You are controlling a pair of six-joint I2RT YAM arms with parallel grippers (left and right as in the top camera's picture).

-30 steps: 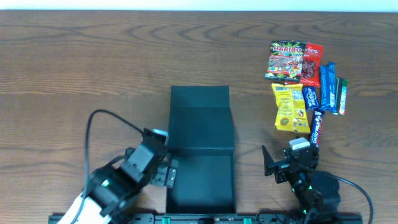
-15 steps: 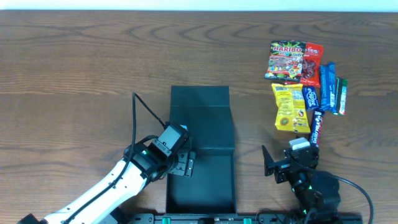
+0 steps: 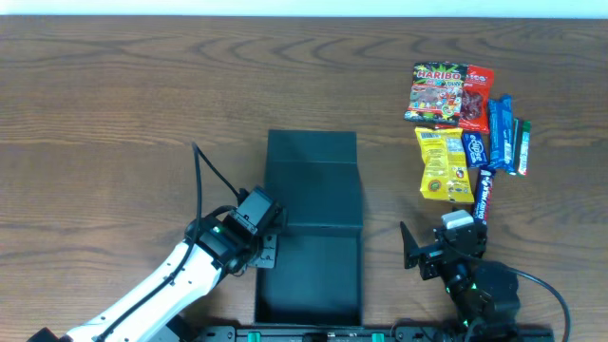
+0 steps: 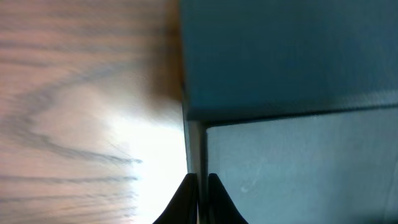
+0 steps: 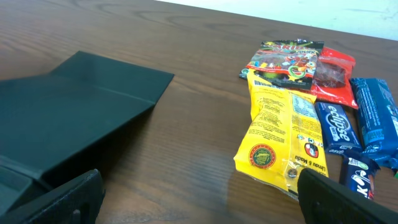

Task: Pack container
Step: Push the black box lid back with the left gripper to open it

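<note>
The dark teal container [image 3: 313, 190] lies at the table's middle front, its flap lid folded open toward the far side. My left gripper [image 3: 269, 249] is at its left wall. In the left wrist view the two fingers are pinched shut on that thin wall edge [image 4: 200, 180], with the container [image 4: 286, 56] filling the right half. My right gripper [image 3: 439, 249] stands open at the front right, nothing between its fingers. From the right wrist the container [image 5: 81, 106] is at the left and the right gripper [image 5: 199, 199] spans bare wood.
Snack packets lie at the right: a Haribo bag [image 3: 437, 93], a red bag [image 3: 475, 100], a yellow bag [image 3: 444, 163] and blue bars [image 3: 499, 128]. The yellow bag [image 5: 280, 140] is just ahead of the right finger. The left arm's cable [image 3: 204, 176] loops above the table.
My left gripper swung in from the front left to the container's left wall and shut on it. The container has shifted slightly right. The right arm has not moved.
</note>
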